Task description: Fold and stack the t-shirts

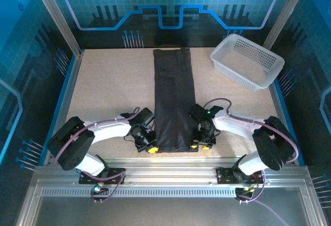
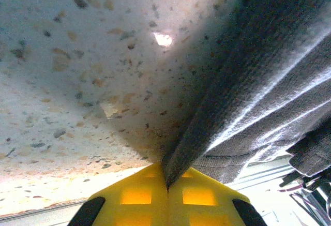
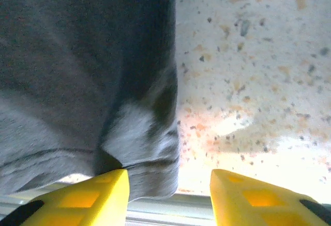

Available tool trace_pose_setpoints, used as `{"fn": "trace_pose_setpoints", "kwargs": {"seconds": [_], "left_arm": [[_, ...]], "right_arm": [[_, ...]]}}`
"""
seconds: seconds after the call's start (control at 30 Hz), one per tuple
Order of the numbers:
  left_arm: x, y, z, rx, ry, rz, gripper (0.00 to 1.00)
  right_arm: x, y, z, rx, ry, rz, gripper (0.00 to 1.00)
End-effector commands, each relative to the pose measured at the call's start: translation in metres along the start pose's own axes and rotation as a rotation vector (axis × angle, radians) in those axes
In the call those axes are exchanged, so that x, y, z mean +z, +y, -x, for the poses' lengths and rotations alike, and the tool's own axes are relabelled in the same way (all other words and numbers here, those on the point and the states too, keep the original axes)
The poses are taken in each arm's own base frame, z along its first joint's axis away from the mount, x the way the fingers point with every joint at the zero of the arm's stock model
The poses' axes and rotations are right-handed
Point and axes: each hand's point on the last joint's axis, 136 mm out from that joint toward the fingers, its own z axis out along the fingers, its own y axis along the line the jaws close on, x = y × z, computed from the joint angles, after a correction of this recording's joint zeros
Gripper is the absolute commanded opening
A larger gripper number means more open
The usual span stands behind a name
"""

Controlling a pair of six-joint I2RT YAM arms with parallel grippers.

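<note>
From above, the soft black cloth t-shirt (image 1: 173, 99) lay on the speckled table (image 1: 108, 91) as a long thin strip. Left wrist: the left gripper (image 2: 166, 177) pinched its near corner tight. Right wrist: the right gripper (image 3: 169, 184) stood apart by the other corner. Folding it short was not done yet.

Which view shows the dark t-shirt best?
Top external: the whole dark charcoal cloth t-shirt lies as one long strip. Left wrist: an edge pinched in the left gripper. Right wrist: a corner inside the open right gripper.
</note>
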Motion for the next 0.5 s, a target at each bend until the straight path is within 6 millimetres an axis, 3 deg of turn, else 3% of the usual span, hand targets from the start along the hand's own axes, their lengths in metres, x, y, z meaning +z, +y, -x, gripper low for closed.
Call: {"fn": "trace_pose_setpoints", "kwargs": {"seconds": [0.0,0.23,0.47], "left_arm": [[-0.002,0.003,-0.008,-0.005,0.051,0.018,0.00],[-0.001,0.003,-0.008,-0.003,0.053,0.018,0.00],[-0.002,0.004,-0.009,-0.001,0.054,0.017,0.00]], "right_arm": [[-0.007,-0.007,-0.012,0.003,0.007,-0.019,0.50],[0.009,-0.003,-0.010,0.010,0.037,-0.013,0.48],[0.026,0.007,-0.004,0.013,0.065,-0.020,0.33]]}}
